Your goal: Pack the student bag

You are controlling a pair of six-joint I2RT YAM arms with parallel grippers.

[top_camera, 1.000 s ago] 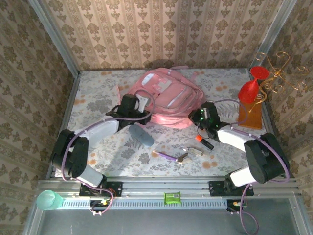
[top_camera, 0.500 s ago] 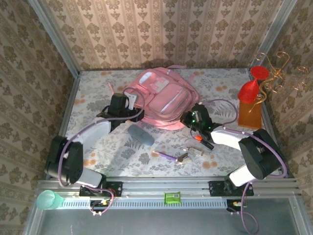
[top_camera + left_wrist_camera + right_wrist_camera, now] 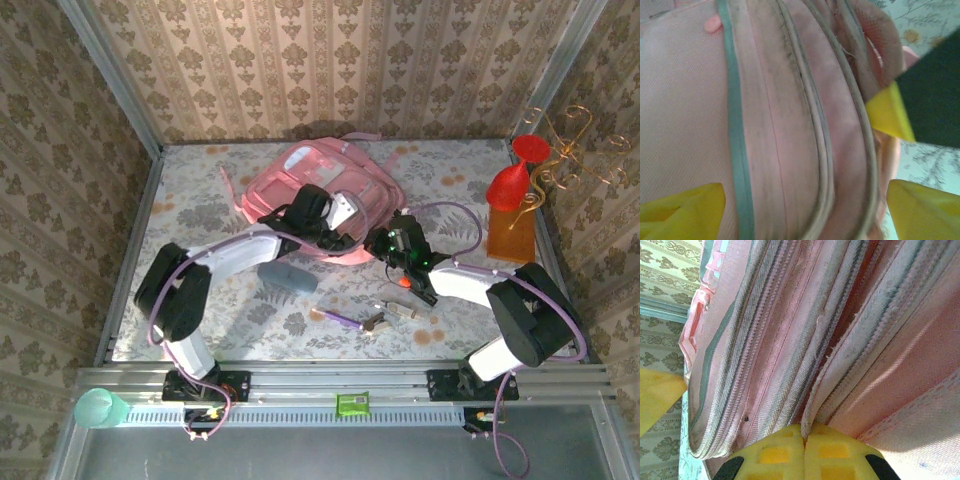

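Top external shows the bag (image 3: 322,178) lying flat at the middle of the surface's (image 3: 190,215) far edge, front pockets up, its near rim turned toward both arms. The right end effector (image 3: 384,245) sits at the bag's near right corner. In the right wrist view its pads (image 3: 775,457) are pressed together, and a lip of pink fabric beside a zip runs down into the seam between them, so it is pinching the bag's edge. I judge this grip is there to anchor or lift one side of the mouth, so the soft cloth neither slides nor collapses while the other arm works. A dark gap between two zip tapes in that view suggests one compartment is partly open, though I cannot tell how far.

The left end effector (image 3: 338,222) reaches across to the same near rim, just beside the right one. In the left wrist view its yellow fingers (image 3: 685,212) stand spread wide, one at each side of the rows of zips, holding nothing. It looks placed to straddle the opposite lip and close on it, which would pull the mouth apart.

A grey pouch (image 3: 286,277), a marker (image 3: 417,291) and a purple pen (image 3: 340,318) lie loose between the bag and the near edge. Either arm can reach them once the opening is ready, so packing proper seems not yet begun.
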